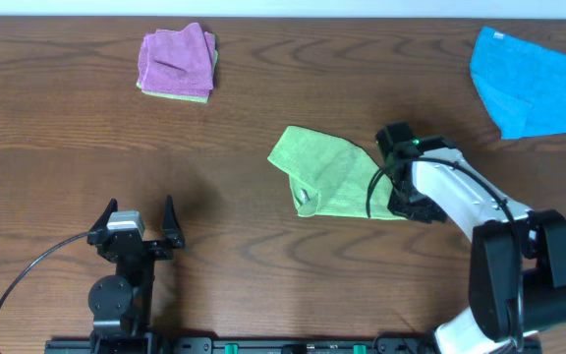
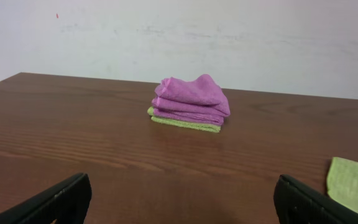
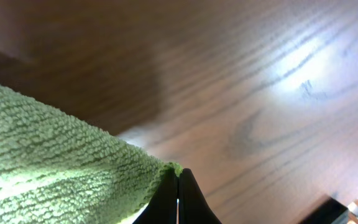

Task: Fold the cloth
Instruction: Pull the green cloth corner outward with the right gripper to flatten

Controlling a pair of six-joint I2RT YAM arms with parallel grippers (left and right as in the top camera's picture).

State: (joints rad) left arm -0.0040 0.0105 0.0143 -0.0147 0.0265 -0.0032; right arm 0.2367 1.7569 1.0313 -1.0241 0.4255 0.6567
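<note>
Cloth, lime-green and rumpled, lies on the wooden table a little right of centre in the overhead view, with its left side bunched up and a small pale tag near its lower left corner. The right arm reaches from its base at the lower right, its white link slanting up and to the left. The right gripper points down at the cloth's right edge. The left arm sits low at the near edge. The left gripper points away across the table with its two fingers spread wide apart, holding nothing, well apart from the cloth. A folded pink-purple stack lies at the far left and a blue cloth at the far right.

From the left wrist, the left gripper hangs level well above the table, one finger at each lower corner of the view with bare wood between them. The pink-purple stack sits ahead, with a green layer under it. One corner of the cloth shows at the right edge.

From the right wrist, the right gripper is clenched, its dark fingertips pressed together on the very corner of the cloth. The cloth spreads to the left, with the table beyond.
</note>
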